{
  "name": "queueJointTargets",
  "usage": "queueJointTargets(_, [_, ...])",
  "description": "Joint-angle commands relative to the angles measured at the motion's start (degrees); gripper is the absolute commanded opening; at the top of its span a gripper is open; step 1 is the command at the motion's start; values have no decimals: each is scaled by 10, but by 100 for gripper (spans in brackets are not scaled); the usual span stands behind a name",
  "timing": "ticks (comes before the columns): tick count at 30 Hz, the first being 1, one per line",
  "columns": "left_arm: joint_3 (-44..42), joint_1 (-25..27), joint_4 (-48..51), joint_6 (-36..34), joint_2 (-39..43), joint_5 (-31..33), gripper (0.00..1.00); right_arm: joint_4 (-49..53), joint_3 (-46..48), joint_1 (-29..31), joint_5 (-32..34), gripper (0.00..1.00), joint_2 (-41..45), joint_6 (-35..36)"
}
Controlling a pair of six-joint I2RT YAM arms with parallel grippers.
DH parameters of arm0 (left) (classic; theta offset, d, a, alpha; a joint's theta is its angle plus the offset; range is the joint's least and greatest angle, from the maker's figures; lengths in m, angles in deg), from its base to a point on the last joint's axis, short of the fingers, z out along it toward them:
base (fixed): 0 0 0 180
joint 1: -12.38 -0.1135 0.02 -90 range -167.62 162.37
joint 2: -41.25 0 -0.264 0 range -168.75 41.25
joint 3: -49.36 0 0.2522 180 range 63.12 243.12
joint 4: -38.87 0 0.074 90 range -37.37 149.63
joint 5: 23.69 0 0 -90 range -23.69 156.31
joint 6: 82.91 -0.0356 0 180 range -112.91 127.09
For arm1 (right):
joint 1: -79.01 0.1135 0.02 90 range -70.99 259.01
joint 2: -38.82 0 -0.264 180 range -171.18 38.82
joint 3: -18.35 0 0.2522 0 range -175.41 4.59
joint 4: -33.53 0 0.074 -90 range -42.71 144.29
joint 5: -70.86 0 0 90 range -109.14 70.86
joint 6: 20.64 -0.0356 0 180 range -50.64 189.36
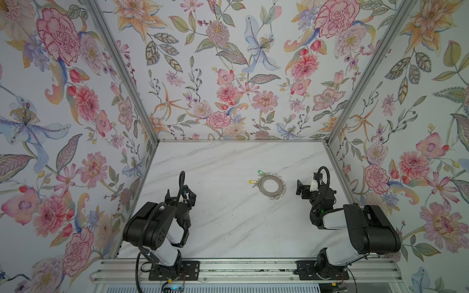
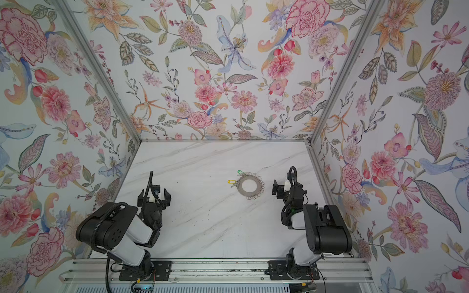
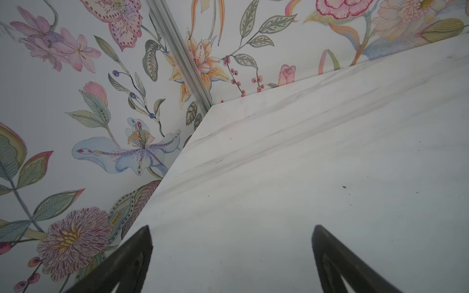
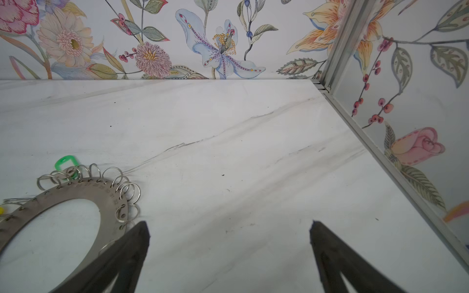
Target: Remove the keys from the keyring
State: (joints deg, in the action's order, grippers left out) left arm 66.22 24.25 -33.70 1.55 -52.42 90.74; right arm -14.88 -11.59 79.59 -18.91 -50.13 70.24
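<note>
On the marbled surface [image 1: 228, 228] the right gripper [image 1: 299, 189], spread and empty, is the nearer one: the keyring [image 1: 281, 187] lies flat just to its left, while the left gripper [image 2: 154, 196], likewise spread and empty, sits well apart. The keyring is a grey holed disc fringed with wire loops [image 4: 127, 192]. The keys [image 1: 254, 184] sit on the side away from the right gripper, marked by a green tag [image 1: 260, 172] and a yellow tag [image 1: 252, 181].

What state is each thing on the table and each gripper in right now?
keyring, lying flat on the table, untouched
green-tagged key, at the keyring's far rim, seemingly still on a loop
yellow-tagged key, at its rim toward the left arm, seemingly still attached
left gripper, open, empty, away from the keyring
right gripper, open, empty, beside the keyring
</note>
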Motion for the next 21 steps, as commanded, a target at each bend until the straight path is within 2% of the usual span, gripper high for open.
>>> queueJointTargets(1, [4, -5, -148, 8, -5, -2, 99, 0, -11, 1, -5, 99, 5, 10])
queueJointTargets(21, [6, -5, -145, 7, -5, -2, 99, -3, -9, 10, 12, 99, 5, 16])
